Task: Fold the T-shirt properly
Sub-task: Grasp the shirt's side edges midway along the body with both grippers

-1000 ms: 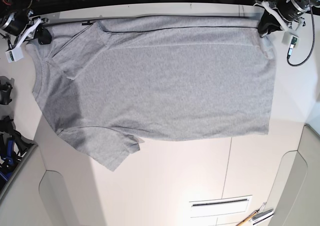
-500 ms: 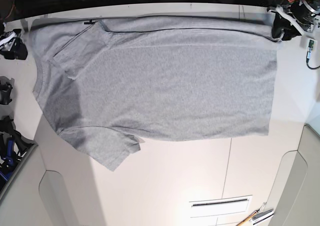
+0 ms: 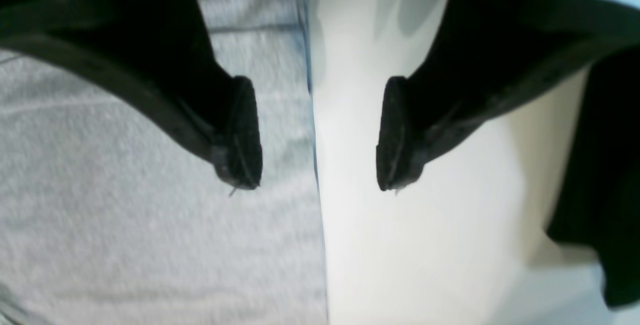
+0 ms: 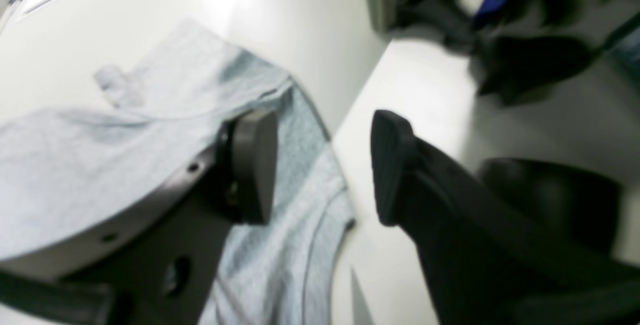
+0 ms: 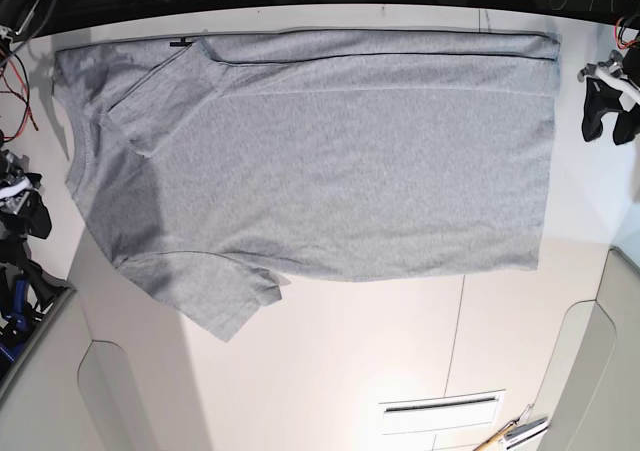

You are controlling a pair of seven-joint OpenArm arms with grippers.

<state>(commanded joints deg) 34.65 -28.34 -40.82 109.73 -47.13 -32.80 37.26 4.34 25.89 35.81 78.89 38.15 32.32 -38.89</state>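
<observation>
The light grey T-shirt [image 5: 320,161] lies flat on the white table [image 5: 330,361], plain side up. Its neck is at the left, its hem at the right, and its far edge is folded over. My left gripper [image 5: 608,123] is open and empty just off the hem. In the left wrist view the left gripper [image 3: 317,135] straddles the hem edge, one finger over the shirt [image 3: 125,215], one over bare table. My right gripper [image 5: 28,211] is near the table's left edge. In the right wrist view the right gripper [image 4: 320,170] is open and empty above the collar [image 4: 310,245].
Tools [image 5: 515,433] and a white slotted plate [image 5: 440,406] lie at the front right of the table. Dark clutter and cables [image 5: 15,291] sit beyond the left edge. A dark gap runs along the back edge.
Both grippers have left the shirt's far corners, moved outward past its side edges and come toward the front. The shirt stays flat.
</observation>
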